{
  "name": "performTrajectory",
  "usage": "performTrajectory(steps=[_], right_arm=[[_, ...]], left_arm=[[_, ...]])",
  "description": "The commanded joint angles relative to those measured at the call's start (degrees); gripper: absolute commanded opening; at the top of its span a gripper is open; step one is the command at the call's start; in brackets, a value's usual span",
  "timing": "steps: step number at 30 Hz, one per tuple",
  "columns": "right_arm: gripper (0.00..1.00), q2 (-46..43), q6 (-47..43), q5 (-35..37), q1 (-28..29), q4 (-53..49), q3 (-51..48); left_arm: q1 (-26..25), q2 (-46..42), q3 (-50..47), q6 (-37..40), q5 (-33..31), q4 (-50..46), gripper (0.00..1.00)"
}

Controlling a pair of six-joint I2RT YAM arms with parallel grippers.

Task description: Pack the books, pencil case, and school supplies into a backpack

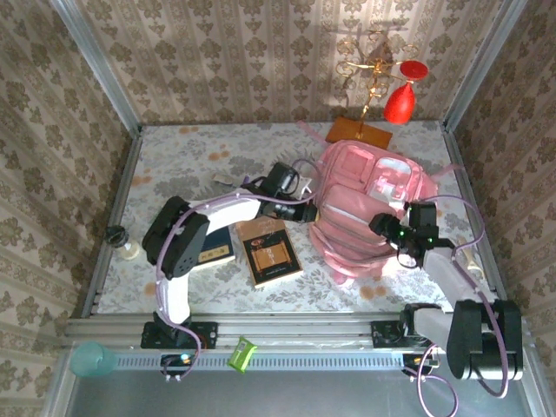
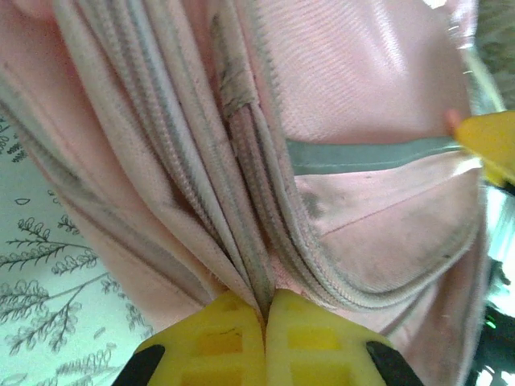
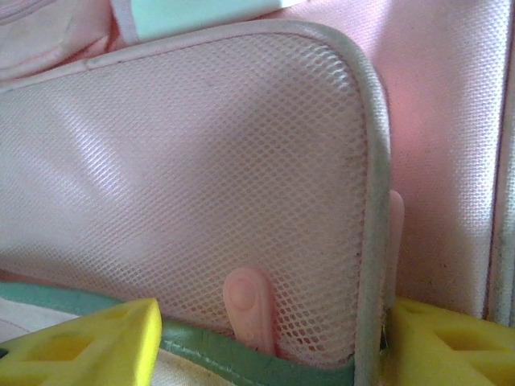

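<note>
The pink backpack (image 1: 369, 187) lies flat on the table (image 1: 174, 165), toward 3 o'clock from the table's middle, with its straps trailing toward 12 o'clock.

The left gripper (image 1: 309, 211) reaches across to the bag's 9 o'clock edge. In the left wrist view, the left gripper (image 2: 264, 326) has its yellow jaws pressed together on a bunch of folded pink fabric and zip seams of the backpack (image 2: 362, 80). The folds run up from the pinch toward 12 o'clock.

The right gripper (image 1: 384, 224) sits on the bag's lower half, near its 5 o'clock side. In the right wrist view, the right gripper (image 3: 265, 350) has its jaws wide apart, one yellow tip at 7 o'clock and the other at 5 o'clock. Between them stands the rounded corner of a mesh pocket (image 3: 201, 161) with a green-trimmed lower edge. A small pink zip pull (image 3: 249, 310) hangs against the mesh just above the trim. Whether the tips press on the pocket I cannot tell.

The brown book (image 1: 271, 252) lies flat at 8 o'clock from the bag, just beside it. The navy book (image 1: 215, 249) lies at 9 o'clock from the brown one, partly under the left arm.

An orange stand base (image 1: 358, 132) rests at the bag's 12 o'clock.
</note>
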Motion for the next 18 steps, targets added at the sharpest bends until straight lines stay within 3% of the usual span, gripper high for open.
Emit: performTrajectory(steps=[1,6,11,14,18], right_arm=[[0.68,-6.01,5.21,-8.74,4.52,9.62,-2.64],[0.67,-11.16,6.23,-0.96,14.43,17.23,-3.42],[0.66,-9.83,5.38,-0.45,15.78,19.43,-1.8],[0.66,-10.25,0.47,1.8,15.79,10.5,1.67],[0.71,-10.81,-4.65,15.99,15.68,-5.41,6.36]], left_arm=[[3.45,-4.8,4.53,9.07,12.86,-3.58,0.0],[9.38,-1.2,12.49,16.99,16.05,-13.66,0.0],[10.68,0.56,21.06,22.29,16.61,-21.61,0.0],[11.9,1.4,25.16,27.79,16.59,-27.53,0.0],[15.71,5.1,30.79,37.24,16.27,-36.77,0.0]])
